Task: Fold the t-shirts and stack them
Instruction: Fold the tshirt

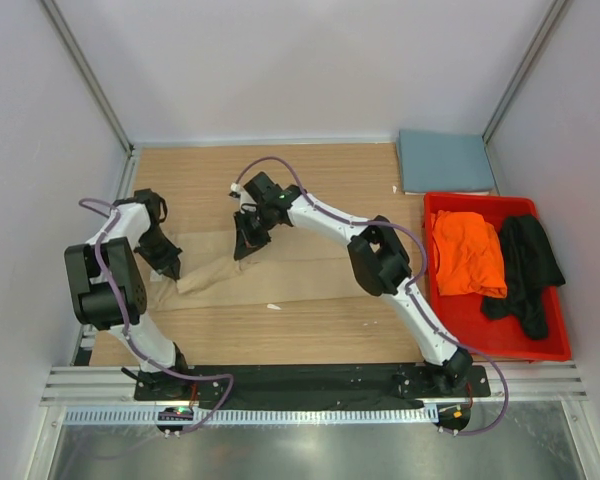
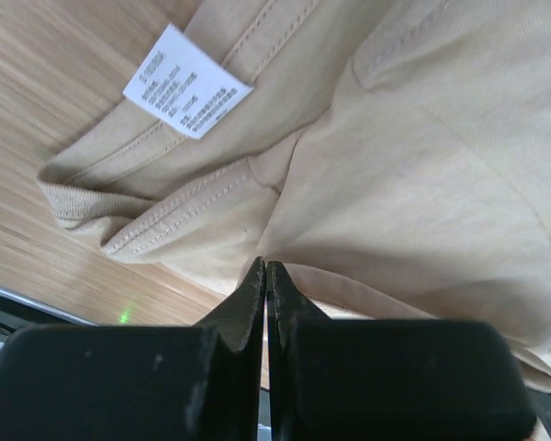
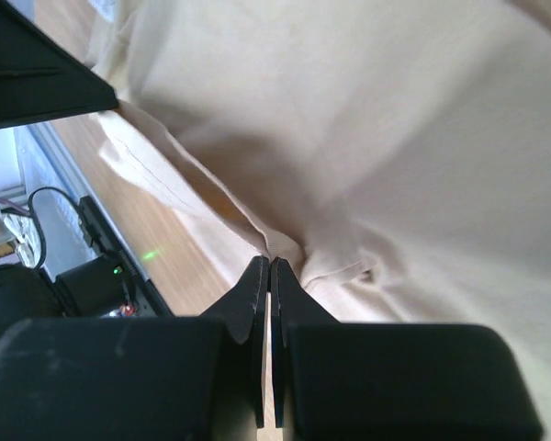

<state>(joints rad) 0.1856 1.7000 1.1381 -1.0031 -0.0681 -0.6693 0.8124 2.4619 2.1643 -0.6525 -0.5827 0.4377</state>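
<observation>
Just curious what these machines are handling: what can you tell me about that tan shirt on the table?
The tan shirt is plain soft cloth, lying creased and partly flat on the wooden table. Near its left end, stitched hems and a white printed label show. The left gripper pinches that end and the right gripper pinches a fold near the middle, both shut on the cloth.

Four t-shirts (image 1: 300,275), one bin (image 1: 475,325)

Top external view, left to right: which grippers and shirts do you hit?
left gripper → right gripper → orange t-shirt → black t-shirt. The tan t-shirt is left out because it stretches across both grippers.
</observation>
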